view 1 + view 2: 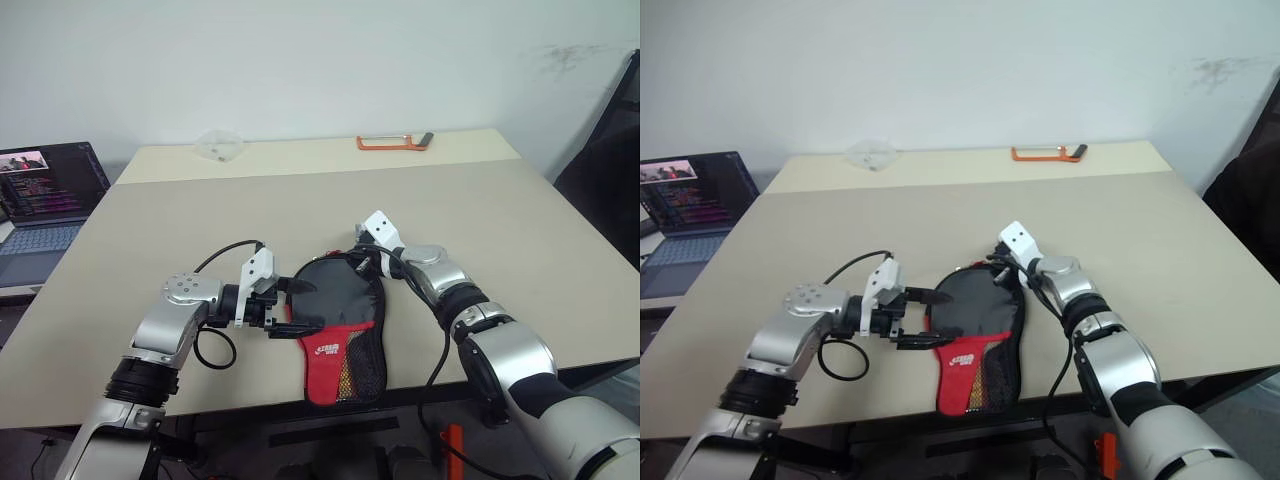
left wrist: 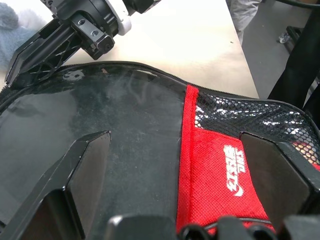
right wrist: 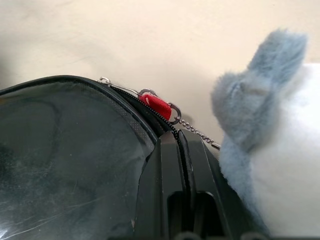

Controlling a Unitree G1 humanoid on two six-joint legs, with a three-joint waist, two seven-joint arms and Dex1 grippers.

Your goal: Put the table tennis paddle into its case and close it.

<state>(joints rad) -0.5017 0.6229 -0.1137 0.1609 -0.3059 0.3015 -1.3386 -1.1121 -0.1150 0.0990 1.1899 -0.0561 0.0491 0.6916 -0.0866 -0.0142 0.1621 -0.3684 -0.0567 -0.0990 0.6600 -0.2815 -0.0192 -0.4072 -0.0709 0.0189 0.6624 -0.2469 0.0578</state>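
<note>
Both grippers work the case (image 1: pixel 335 325) at the table's (image 1: pixel 520 240) near edge: left gripper (image 1: pixel 297 307) spread wide over it, right gripper (image 3: pixel 182 150) pinched shut at the zip, paddle presumably inside, zipping seemingly left.

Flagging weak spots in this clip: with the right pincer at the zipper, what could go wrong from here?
1. The right pincer is shut at the case rim near the red zipper pull; it may be pinching fabric, so the zip could stall.
2. The left pincer straddles the case with fingers apart, so a zip tug could drag the case.
3. The fluffy grey tag on its chain could snag.
</note>
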